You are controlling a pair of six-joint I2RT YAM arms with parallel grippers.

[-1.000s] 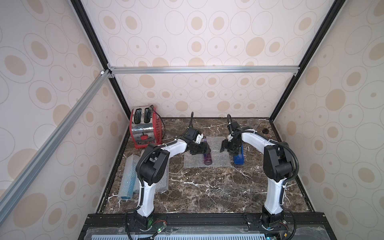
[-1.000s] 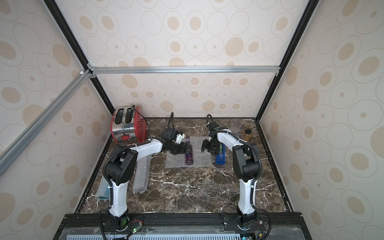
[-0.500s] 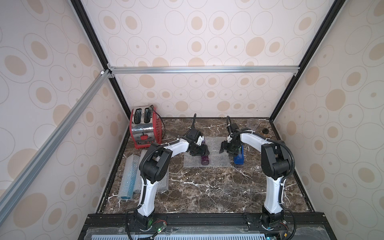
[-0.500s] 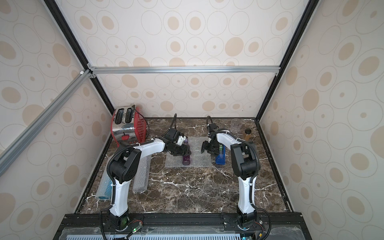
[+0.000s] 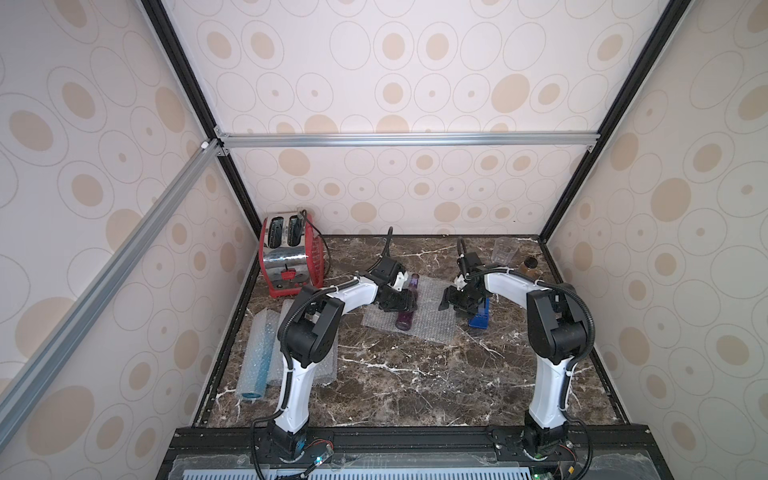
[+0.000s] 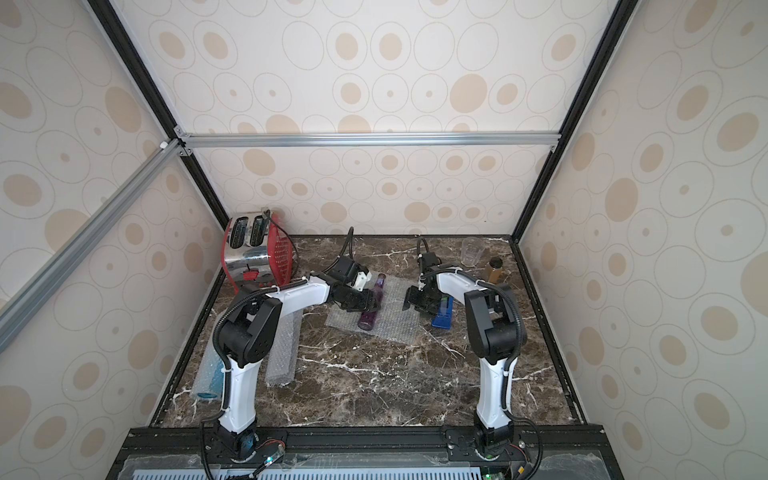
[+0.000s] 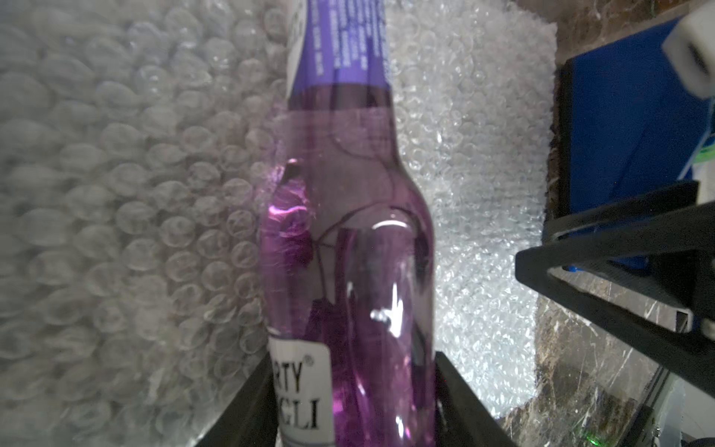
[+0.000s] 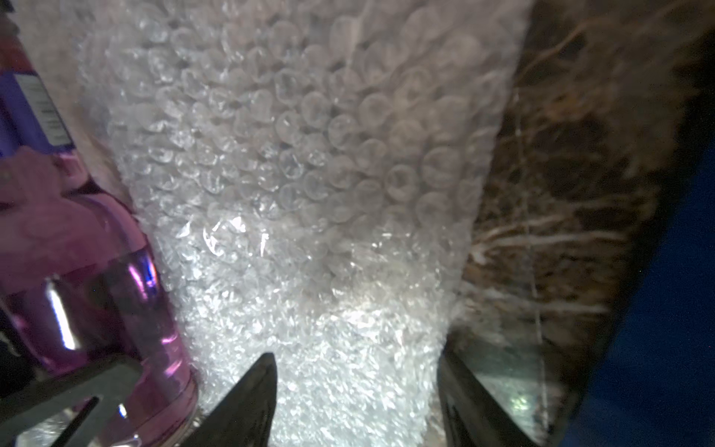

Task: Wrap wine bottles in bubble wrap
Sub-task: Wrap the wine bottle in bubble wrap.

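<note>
A slim glass bottle (image 5: 404, 320) of purple liquid lies on a flat, translucent bubble wrap (image 5: 434, 330) sheet, far-centre on the marbled bench (image 5: 415, 374). The left gripper (image 7: 354, 402) clasps its smooth body. The right gripper (image 8: 358, 387) hangs open over the wrap's pebbled right edge.

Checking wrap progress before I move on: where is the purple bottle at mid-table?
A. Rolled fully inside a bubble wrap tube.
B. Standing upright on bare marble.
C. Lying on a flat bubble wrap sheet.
C: in both top views the purple bottle lies on its side, uncovered, on the flat bubble wrap sheet.
</note>
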